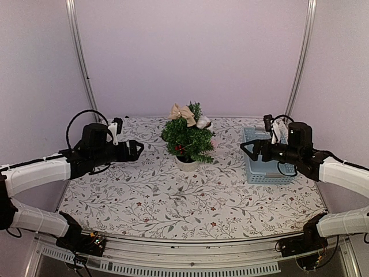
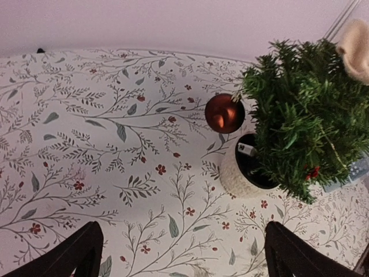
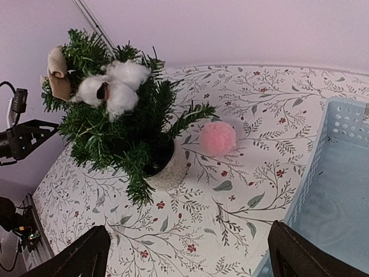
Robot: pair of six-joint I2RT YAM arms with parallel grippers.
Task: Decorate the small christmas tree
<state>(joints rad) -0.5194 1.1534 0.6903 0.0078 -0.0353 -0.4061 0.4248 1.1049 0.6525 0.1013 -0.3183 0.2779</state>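
The small christmas tree (image 1: 188,138) stands in its round white pot (image 1: 187,164) at the table's middle back. It also shows in the left wrist view (image 2: 305,115) and the right wrist view (image 3: 115,127). It carries a beige bow (image 1: 181,112), a white fluffy ornament (image 3: 115,86), red berries (image 1: 179,149) and a red ball (image 2: 224,113) hanging at its side. A pink pompom (image 3: 217,138) hangs at the tree's right side. My left gripper (image 1: 137,150) is open and empty, left of the tree. My right gripper (image 1: 249,148) is open and empty, right of it.
A light blue plastic basket (image 1: 262,167) stands at the right, under my right arm; its inside looks empty in the right wrist view (image 3: 340,190). The table wears a floral cloth (image 1: 173,202). Walls enclose the back and sides.
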